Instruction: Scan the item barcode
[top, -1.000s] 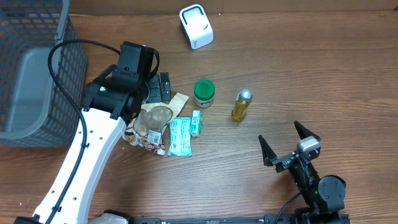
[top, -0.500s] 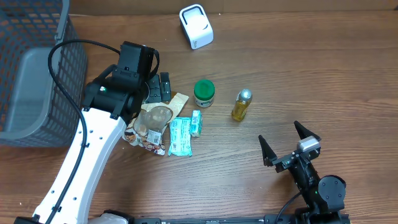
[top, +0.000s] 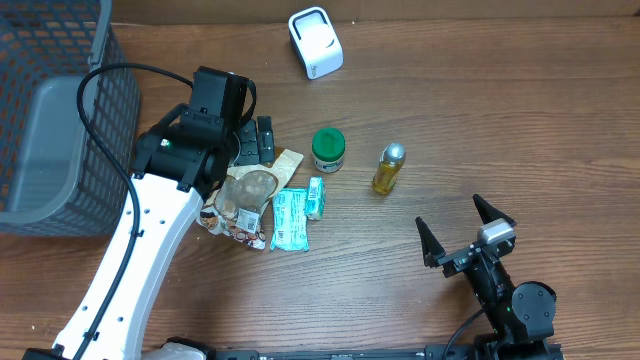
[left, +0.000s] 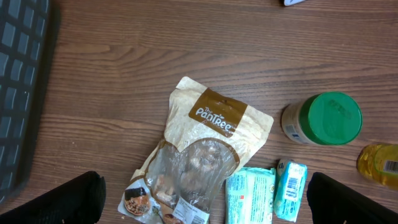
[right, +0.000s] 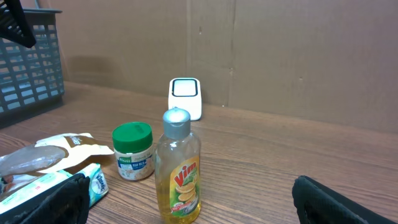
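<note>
Several items lie together on the wooden table: a tan snack pouch (left: 205, 149), a flat teal tissue pack (left: 250, 196), a smaller teal tissue pack (left: 291, 190) with its barcode facing up, a green-lidded jar (left: 323, 119) and a yellow Vim bottle (right: 179, 168). The white scanner (top: 315, 42) stands at the table's far edge. My left gripper (left: 205, 199) hovers open above the pouch and tissue packs, holding nothing. My right gripper (right: 193, 202) is open and low near the front edge, facing the bottle from a distance.
A dark mesh basket (top: 55, 110) with a grey liner fills the far left corner. A brown cardboard wall (right: 280, 56) backs the table. In the overhead view the left arm (top: 150, 240) covers part of the pouch.
</note>
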